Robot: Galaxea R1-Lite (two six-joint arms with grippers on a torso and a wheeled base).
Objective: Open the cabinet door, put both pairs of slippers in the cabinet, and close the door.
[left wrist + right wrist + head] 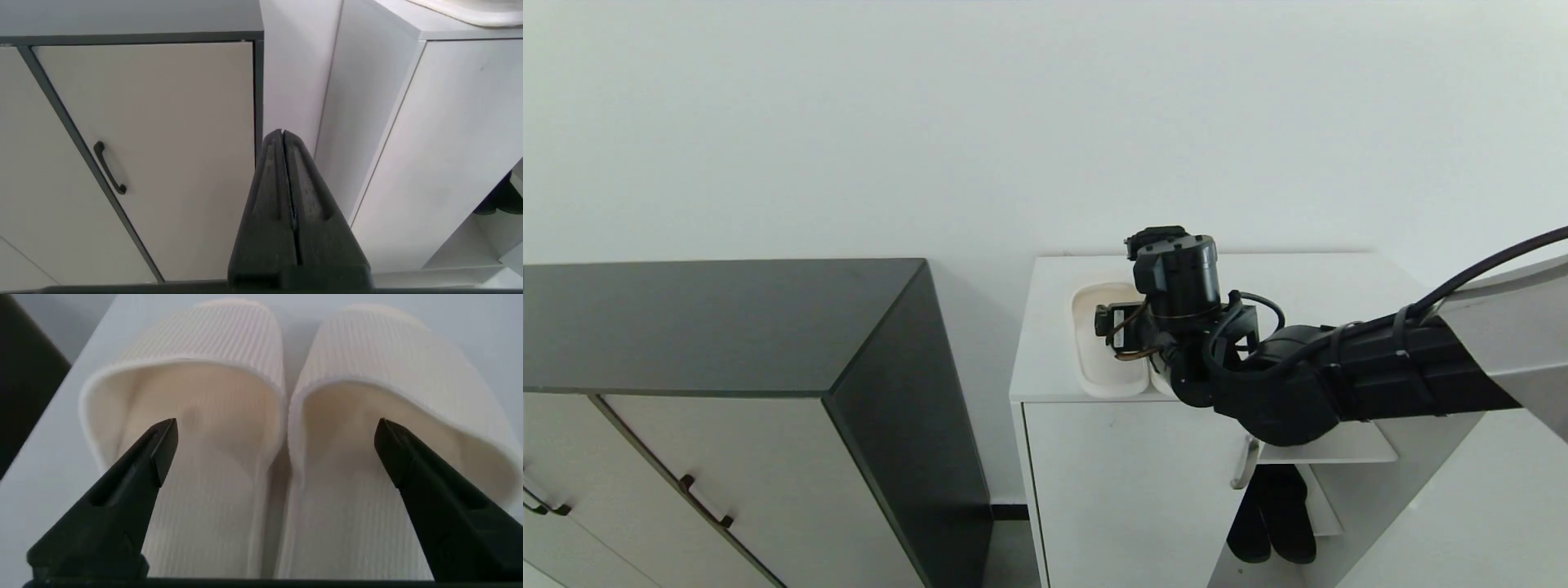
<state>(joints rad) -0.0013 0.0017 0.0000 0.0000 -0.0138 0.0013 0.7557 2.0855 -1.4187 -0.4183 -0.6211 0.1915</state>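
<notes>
A pair of cream ribbed slippers lies side by side on top of the white cabinet. My right gripper hangs open just over them, one fingertip above the one slipper and the other above its mate. Low inside the open right half of the cabinet stands a pair of black slippers. The cabinet's left door is closed. My left gripper is shut on nothing, low in front of the gap between the two cabinets.
A dark cabinet with pale doors and black handles stands left of the white one, a narrow gap between them. A metal handle sits at the white door's edge. A shelf shows inside the open side.
</notes>
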